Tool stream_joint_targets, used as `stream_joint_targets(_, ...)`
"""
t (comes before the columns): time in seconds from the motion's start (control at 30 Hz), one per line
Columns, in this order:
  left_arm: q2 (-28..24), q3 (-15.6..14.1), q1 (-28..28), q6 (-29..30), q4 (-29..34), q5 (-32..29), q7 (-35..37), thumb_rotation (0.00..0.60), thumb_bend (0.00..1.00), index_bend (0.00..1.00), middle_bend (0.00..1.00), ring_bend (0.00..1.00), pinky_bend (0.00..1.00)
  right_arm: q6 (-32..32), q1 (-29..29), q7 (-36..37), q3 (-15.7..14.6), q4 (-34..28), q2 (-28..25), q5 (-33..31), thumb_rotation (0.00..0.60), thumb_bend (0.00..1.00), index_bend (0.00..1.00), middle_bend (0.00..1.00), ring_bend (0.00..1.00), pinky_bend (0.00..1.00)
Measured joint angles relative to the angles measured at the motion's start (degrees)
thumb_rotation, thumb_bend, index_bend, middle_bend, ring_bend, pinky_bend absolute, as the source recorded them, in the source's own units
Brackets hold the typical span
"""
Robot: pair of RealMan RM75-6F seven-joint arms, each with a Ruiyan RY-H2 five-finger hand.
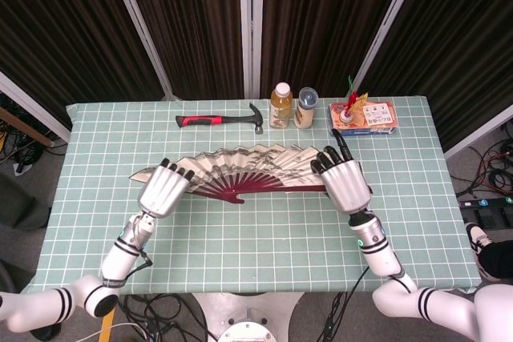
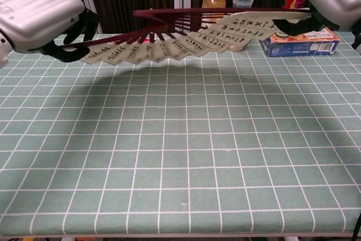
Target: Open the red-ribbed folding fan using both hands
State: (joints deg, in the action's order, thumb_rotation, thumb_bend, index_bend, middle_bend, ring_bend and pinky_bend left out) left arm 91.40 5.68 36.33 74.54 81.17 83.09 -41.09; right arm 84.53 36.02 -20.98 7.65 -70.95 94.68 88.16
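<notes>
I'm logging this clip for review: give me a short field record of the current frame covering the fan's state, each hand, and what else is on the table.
fan: folding fan spread wide, red ribs showing, held above the table
left hand: left hand grips the fan's left end
right hand: right hand holds the fan's right end
back of table: hammer with red and black handle, bottle, jar, orange box
task state: fan looks fully open
</notes>
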Motion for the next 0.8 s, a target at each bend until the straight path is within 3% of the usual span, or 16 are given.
stream_joint_targets(0.1,1.31,-0.66,-0.04,-0.37,-1.64,0.65,-0.39,0.6,0.34,0.52,0.68,0.69,0.58,0.41,-0.87,0.51,-0.68,2.84,1.75,0.48,0.6,0.44,0.59,0.39,0.19,0.0)
stream_joint_targets(0.17,2.1,-1.18,-0.19,-0.67,-2.37,0.98,-0.8,0.6,0.29,0.46,0.65,0.68,0.58,0.41,-1.77,1.47,-1.29,4.51,2.94,0.56,0.6,0.43,0.42,0.29,0.09,0.0)
stream_joint_targets(0.23,2.51,-1.64,-0.44,-0.74,-2.58,1.31,-1.22,0.6,0.2,0.38,0.6,0.64,0.56,0.13,-2.75,2.25,-2.14,5.1,3.43,0.59,0.6,0.39,0.17,0.15,0.01,0.0)
stream_joint_targets(0.3,2.77,-1.96,-0.62,-1.13,-2.58,1.4,-1.4,0.6,0.1,0.29,0.51,0.55,0.53,-0.28,-3.58,2.57,-2.75,4.9,3.42,0.45,0.6,0.35,0.03,0.04,0.0,0.0)
stream_joint_targets(0.47,2.86,-2.01,-0.84,-3.02,-0.48,-0.03,-1.82,0.6,0.01,0.2,0.4,0.42,0.46,-2.17,-5.49,2.09,-3.56,1.03,2.33,-1.46,0.6,0.25,0.0,0.0,0.0,0.0)
stream_joint_targets(0.63,2.36,-1.88,-0.77,-5.83,2.68,-2.28,-1.92,0.6,0.0,0.13,0.28,0.26,0.35,-5.99,-7.26,-0.99,-4.2,-4.86,-0.31,-5.0,0.6,0.08,0.0,0.0,0.0,0.0)
stream_joint_targets(0.8,0.94,-1.32,-0.1,-10.37,6.67,-6.66,-2.01,0.6,0.0,0.09,0.18,0.14,0.26,-11.4,-7.64,-2.94,-4.0,-10.06,-3.5,-9.5,0.6,0.0,0.0,0.0,0.0,0.0)
